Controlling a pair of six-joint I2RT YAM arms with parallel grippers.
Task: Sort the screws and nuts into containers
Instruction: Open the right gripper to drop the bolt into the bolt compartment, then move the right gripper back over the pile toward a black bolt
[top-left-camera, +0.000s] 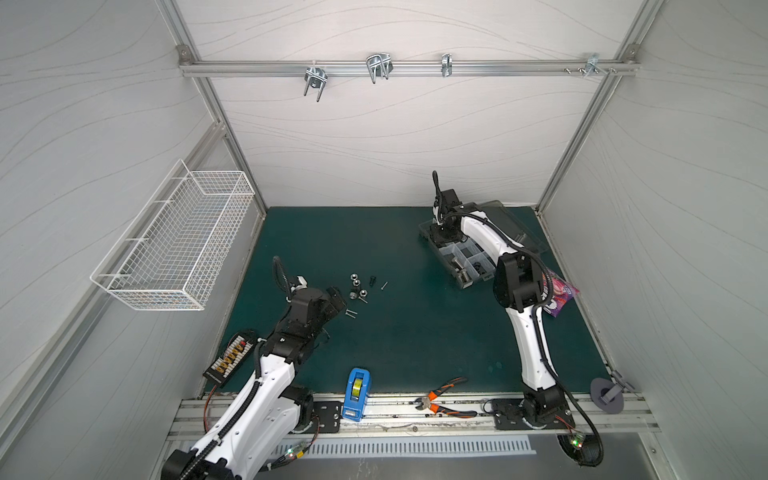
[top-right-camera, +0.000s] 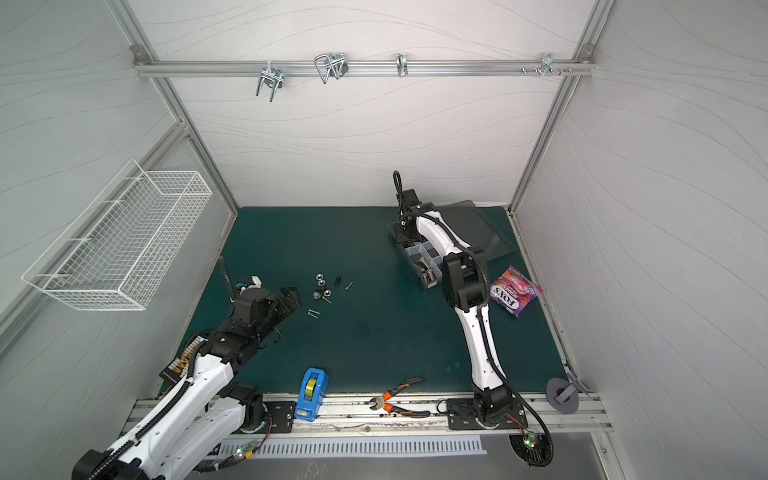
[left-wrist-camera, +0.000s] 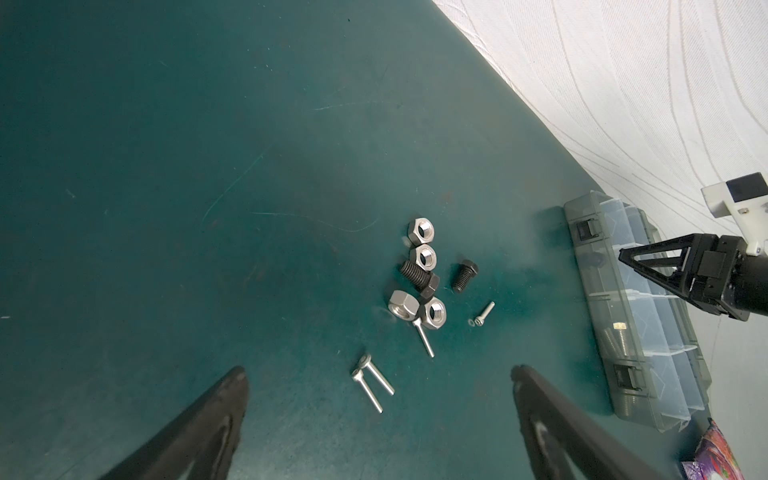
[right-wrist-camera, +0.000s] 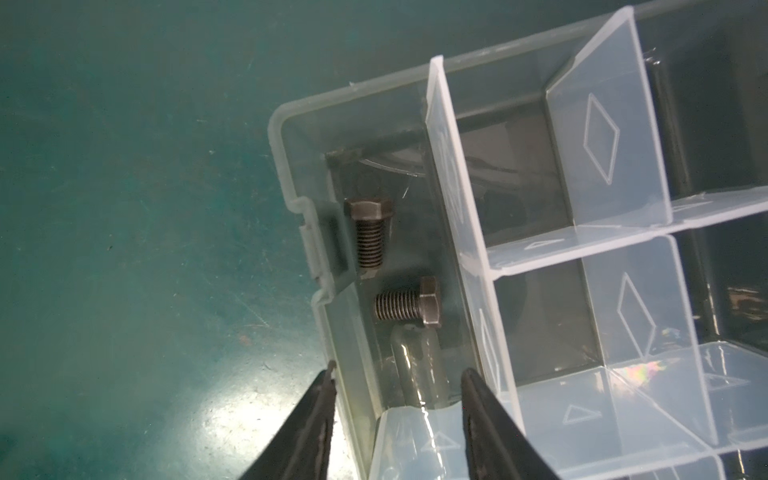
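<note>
Right wrist view, unlike top views, shows two black screws (right-wrist-camera: 405, 305) in the compartment (right-wrist-camera: 353, 93); right end effector (right-wrist-camera: 399, 370) parted.

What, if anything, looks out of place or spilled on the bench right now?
Nothing is spilled or damaged. The only oddity is a pink candy packet lying on the mat near the organizer box; it has no part in sorting.

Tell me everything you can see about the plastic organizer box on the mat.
The organizer box is clear grey plastic, split by translucent dividers into small compartments. Its smoky lid lies open behind it. It sits flat on the green mat, far right, near the back wall. Two black hex bolts lie in an end compartment, where the open right gripper hovers, apparently touching nothing.
</note>
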